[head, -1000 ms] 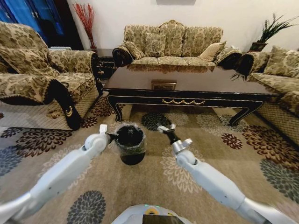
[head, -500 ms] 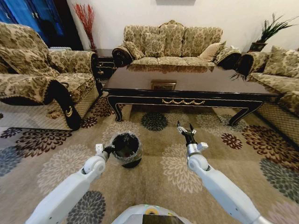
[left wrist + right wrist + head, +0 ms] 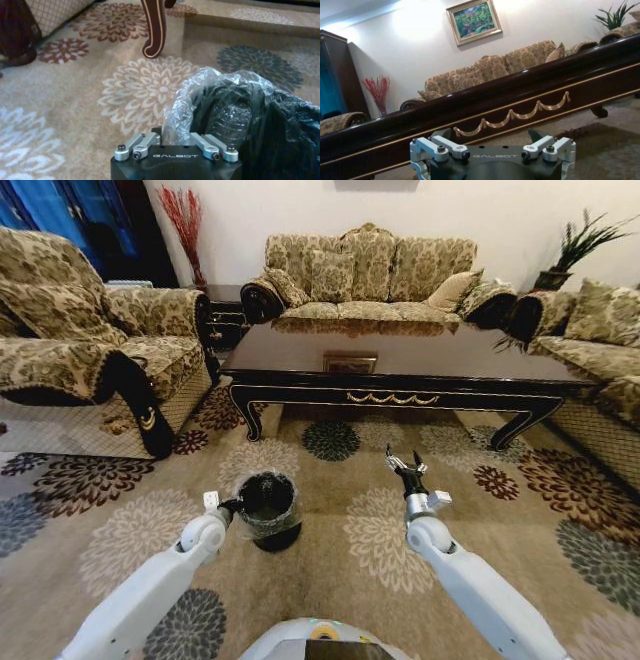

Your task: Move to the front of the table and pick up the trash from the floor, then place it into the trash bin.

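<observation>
The black trash bin (image 3: 268, 510) with its clear liner stands on the carpet in front of the dark wooden table (image 3: 400, 365). My left gripper (image 3: 237, 505) is opening at the bin's near rim. The left wrist view shows that gripper (image 3: 175, 132) right by the crinkled liner at the bin's (image 3: 280, 123) edge. A clear plastic bottle, part of the trash (image 3: 230, 118), lies inside the bin. My right gripper (image 3: 405, 467) hovers open and empty to the right of the bin, pointing at the table. Its wrist view has the open gripper (image 3: 492, 132) facing the table's gold-trimmed side rail (image 3: 520, 112).
Patterned sofas (image 3: 370, 275) ring the table on the left, back and right. A carved table leg (image 3: 155, 33) stands just beyond the bin. Open flowered carpet (image 3: 380, 530) lies between me and the table.
The left arm has lowered the bin from a raised hold down onto the carpet, nearer to me. The right gripper has drawn away from the bin to the right.
</observation>
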